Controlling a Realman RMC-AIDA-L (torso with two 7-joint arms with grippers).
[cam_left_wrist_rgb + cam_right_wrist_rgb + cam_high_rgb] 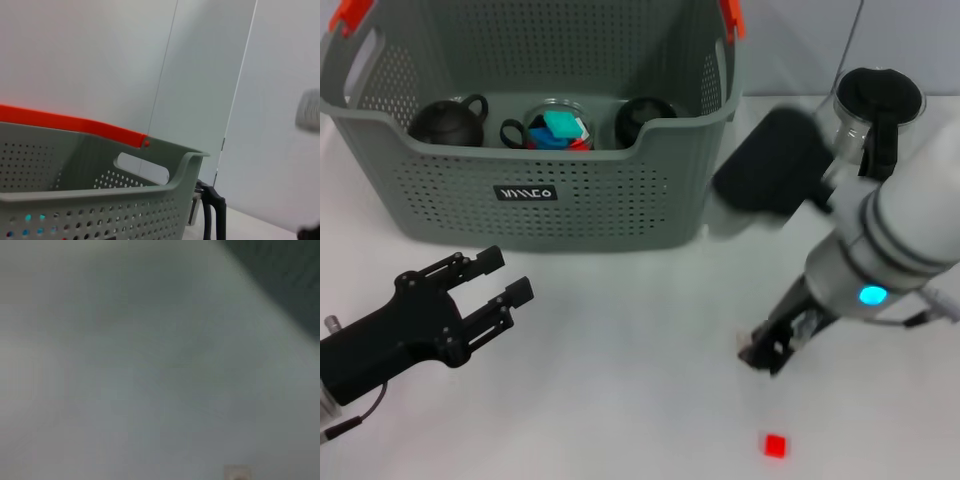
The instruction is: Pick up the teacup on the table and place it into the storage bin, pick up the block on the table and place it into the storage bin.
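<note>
Dark teacups [448, 122] lie in the storage bin [620, 190], the red block [775, 445] remains on the table [620, 380]; left gripper [505, 282] open, empty, right gripper [765, 355] state indeterminable.

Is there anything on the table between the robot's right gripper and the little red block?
No. In the head view, only bare white table lies between the right gripper and the red block. The block sits alone, nearer the camera than the gripper.
</note>
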